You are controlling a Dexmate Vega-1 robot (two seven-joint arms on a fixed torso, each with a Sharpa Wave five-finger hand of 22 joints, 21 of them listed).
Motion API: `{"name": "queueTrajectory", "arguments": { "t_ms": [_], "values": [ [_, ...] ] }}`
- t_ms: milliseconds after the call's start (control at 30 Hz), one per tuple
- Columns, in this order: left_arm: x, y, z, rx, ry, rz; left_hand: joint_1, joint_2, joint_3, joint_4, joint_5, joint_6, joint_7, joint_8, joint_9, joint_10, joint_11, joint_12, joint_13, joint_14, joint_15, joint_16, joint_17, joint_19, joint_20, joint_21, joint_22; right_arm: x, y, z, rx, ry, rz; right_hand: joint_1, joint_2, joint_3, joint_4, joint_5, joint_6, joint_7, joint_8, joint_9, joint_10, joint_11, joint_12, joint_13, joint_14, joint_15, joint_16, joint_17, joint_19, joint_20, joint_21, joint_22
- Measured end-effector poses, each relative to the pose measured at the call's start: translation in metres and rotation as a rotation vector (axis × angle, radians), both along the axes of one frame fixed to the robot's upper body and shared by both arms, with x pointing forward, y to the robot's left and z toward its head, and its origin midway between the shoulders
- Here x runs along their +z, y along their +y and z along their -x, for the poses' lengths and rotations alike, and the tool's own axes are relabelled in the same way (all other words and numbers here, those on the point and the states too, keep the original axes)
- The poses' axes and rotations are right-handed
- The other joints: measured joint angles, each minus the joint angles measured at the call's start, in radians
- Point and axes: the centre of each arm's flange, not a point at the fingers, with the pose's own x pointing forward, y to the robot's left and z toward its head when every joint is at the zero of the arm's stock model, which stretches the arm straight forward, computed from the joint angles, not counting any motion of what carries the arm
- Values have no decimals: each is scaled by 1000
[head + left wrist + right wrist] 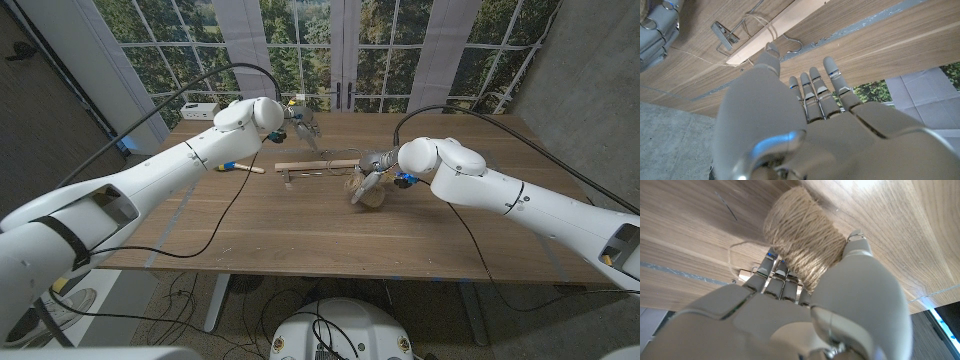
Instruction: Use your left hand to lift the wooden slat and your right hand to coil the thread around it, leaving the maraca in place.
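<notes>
I have the right robot hand wrapped around the fat spool of beige twine, thumb on one side and fingers on the other, at the middle of the wooden bench just in front of the pale, flat wooden slat. The left robot hand hovers behind the slat's middle with its fingers straight and held close together, gripping nothing — the slat lies on the bench, with a few loose turns of thread already looped round it and a small metal clip beside it. The maraca with the pale wooden handle lies well to the left of the slat, near my left forearm. As I judge it, the step in hand is the right hand letting go of the spool while the left hand waits; then I want to come down with the left on the bare left end, clear of the thread loops, and pinch across its narrow width. I should lift level and only a little, keeping the elbow away from the maraca — and let the right hand pay out slack so the line doesn't drag the slat sideways.
</notes>
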Motion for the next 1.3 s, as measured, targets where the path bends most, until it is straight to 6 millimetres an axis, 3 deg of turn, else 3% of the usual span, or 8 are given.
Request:
{"name": "queueTrajectory", "arguments": {
  "t_ms": [133, 267, 433, 600, 700, 933, 1300],
  "values": [
    [1, 1, 0, -4, -4, 9, -3, 3, 0, 0, 0, -11, 1, 0, 0, -7, 7, 0, 0, 0, 0, 4, -3, -7, 7, -4, 0, 0, -2, 0, -7, 5, 3, -35, -36, -52, 12, 45, -174, 5, 0, -3, -165, -2, 0, -4, -131, 3, 0, -20, -61, -1, -44, 3],
    [2, 2, 0, -8, -7, 17, -8, -2, 0, 0, 4, -19, -3, 0, 0, -13, 12, 0, -3, -10, 0, 4, -8, -11, 11, -7, 0, 1, -4, -1, -17, 19, 6, -58, -69, -103, 25, 83, -301, 17, 0, -3, -304, 3, 0, -12, -245, 15, 0, -34, -136, 5, -90, 5],
    [4, 4, 0, -11, -14, 28, -14, 3, 0, 0, 4, -23, 2, 0, 0, -22, 11, 0, -5, -16, 5, 4, -12, -11, 11, -11, 0, 3, -8, -4, -20, 51, -7, -83, -93, -139, 44, 104, -362, 34, 8, -3, -378, 17, 0, -17, -300, 43, 5, -41, -171, 19, -113, 5],
    [5, 6, -1, -16, -20, 42, -18, 7, 0, 0, 4, -25, 4, 0, 0, -23, 12, 0, -8, -16, 5, 4, -17, -14, 14, -15, 0, 5, -19, -9, -1, 75, -69, -134, -58, -165, 69, 120, -282, 59, 44, -3, -313, 45, 36, -22, -242, 60, 44, -48, -128, 56, -112, 5],
    [6, 8, 0, -21, -27, 54, -18, 7, 0, 0, 4, -29, 7, 0, 0, -23, 13, 0, -9, -16, 5, 4, -20, -14, 14, -19, 0, 5, -24, -12, 31, 86, -128, -122, -29, -166, 71, 125, -223, 71, 60, -3, -259, 55, 55, -26, -196, 63, 62, -55, -84, 65, -106, 5],
    [10, 13, 2, -18, -56, 71, -25, 14, 0, 0, 4, -29, 7, 0, -5, -23, 12, 0, -9, -24, 13, 4, -23, -20, 20, -19, 0, 6, -43, -20, 132, 110, -326, -99, -4, -157, 67, 125, -165, 80, 69, -8, -208, 63, 68, -31, -159, 65, 75, -63, -52, 83, -97, 5],
    [11, 21, 7, -12, -116, 99, -31, 20, 0, 0, 4, -39, 7, 0, -5, -29, 7, 0, -14, -29, 18, 8, -31, -25, 25, -26, 0, 17, -54, -21, 326, 78, -658, -76, 29, -147, 57, 120, -77, 79, 83, -7, -130, 75, 89, -40, -111, 67, 86, -76, -15, 79, -97, 2]
  ]
}}
